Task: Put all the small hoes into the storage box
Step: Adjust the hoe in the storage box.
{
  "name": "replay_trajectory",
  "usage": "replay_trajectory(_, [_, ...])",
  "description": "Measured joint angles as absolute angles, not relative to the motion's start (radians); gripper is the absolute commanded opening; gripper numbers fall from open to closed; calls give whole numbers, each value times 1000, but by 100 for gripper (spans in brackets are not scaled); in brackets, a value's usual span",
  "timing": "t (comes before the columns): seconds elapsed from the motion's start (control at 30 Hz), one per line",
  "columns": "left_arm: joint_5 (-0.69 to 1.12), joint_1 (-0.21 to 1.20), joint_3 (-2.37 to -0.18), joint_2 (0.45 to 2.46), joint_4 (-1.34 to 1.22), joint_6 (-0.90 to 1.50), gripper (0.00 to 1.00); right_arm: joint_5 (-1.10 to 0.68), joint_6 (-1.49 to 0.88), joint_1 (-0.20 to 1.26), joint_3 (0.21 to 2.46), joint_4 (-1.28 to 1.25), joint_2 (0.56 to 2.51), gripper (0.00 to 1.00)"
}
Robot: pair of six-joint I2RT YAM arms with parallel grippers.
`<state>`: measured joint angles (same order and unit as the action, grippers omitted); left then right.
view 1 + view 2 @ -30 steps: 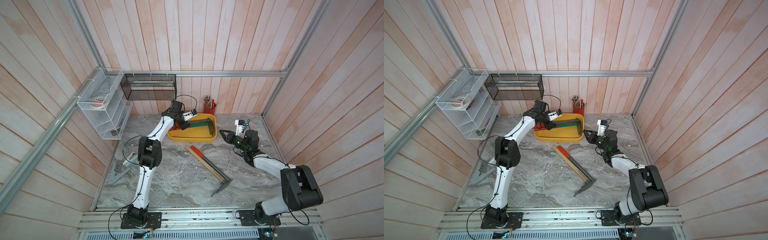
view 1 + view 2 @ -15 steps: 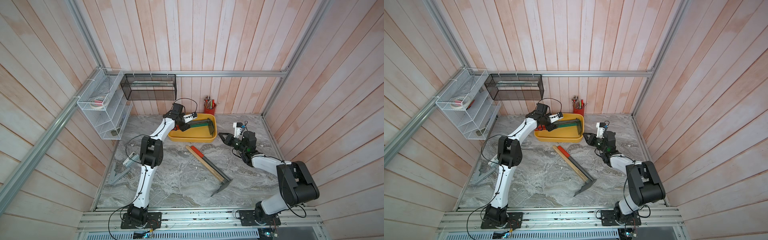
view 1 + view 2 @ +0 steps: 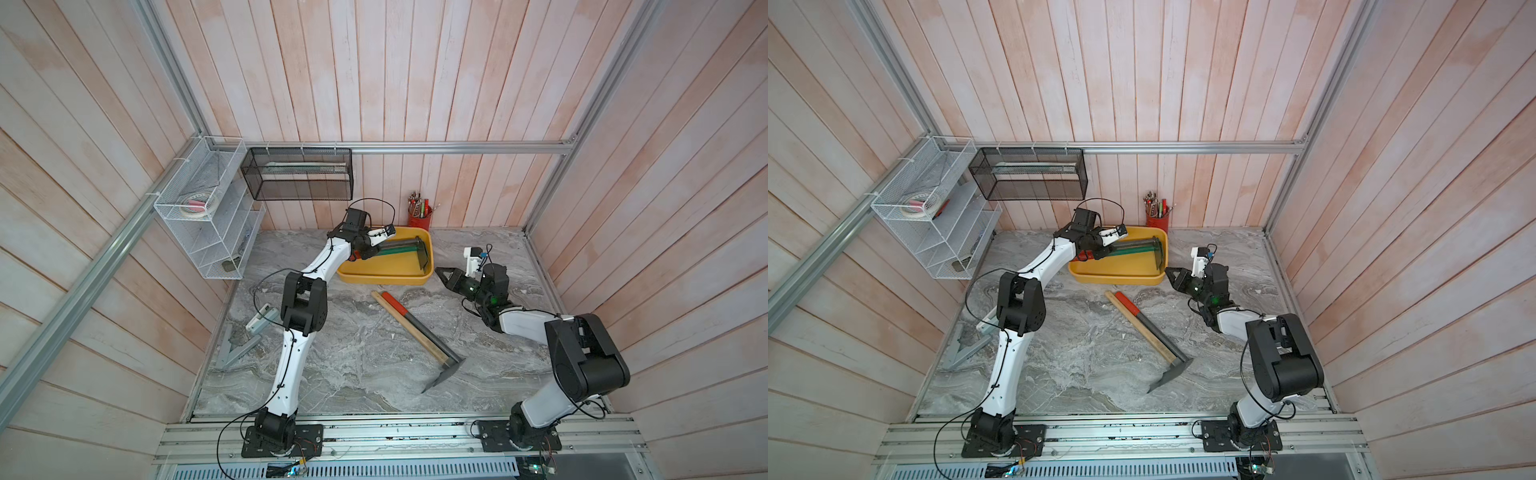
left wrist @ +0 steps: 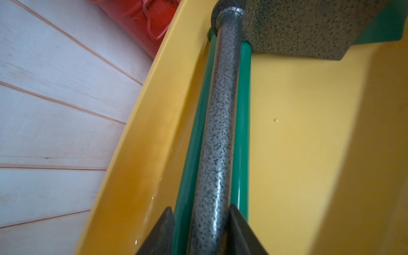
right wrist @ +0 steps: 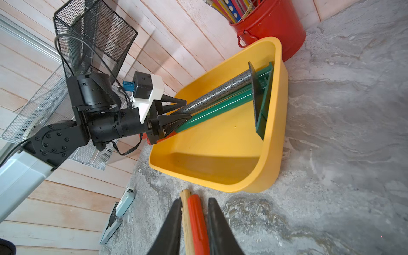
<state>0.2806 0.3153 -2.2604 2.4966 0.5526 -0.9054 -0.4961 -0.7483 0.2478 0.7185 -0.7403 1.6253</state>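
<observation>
In the storage box [image 5: 273, 154], small hoe [image 5: 220, 90] lengthwise, blade rightward.

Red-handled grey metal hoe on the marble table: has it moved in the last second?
No. The red-handled grey metal hoe lies as before, its red end equally near the yellow plastic tub.

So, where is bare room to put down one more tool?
The near strip of grey marble table, between the white left arm and the dark triangular blade, is bare. So is the front half of the yellow plastic tub. Crowded: the middle, with two long-handled tools, and the tub's back.
</observation>
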Motion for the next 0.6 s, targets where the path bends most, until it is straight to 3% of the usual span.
replay_trajectory(0.33, [305,316,-2228,2487,545,-933,23,-496,-756,248,719,-763,1639,24])
replay_trajectory(0.57, [306,318,-2188,2466,531,-932,7,-496,-767,248,719,-781,1660,23])
replay_trajectory(0.6, [306,318,-2186,2465,529,-932,2,-496,-767,248,719,-784,1660,23])
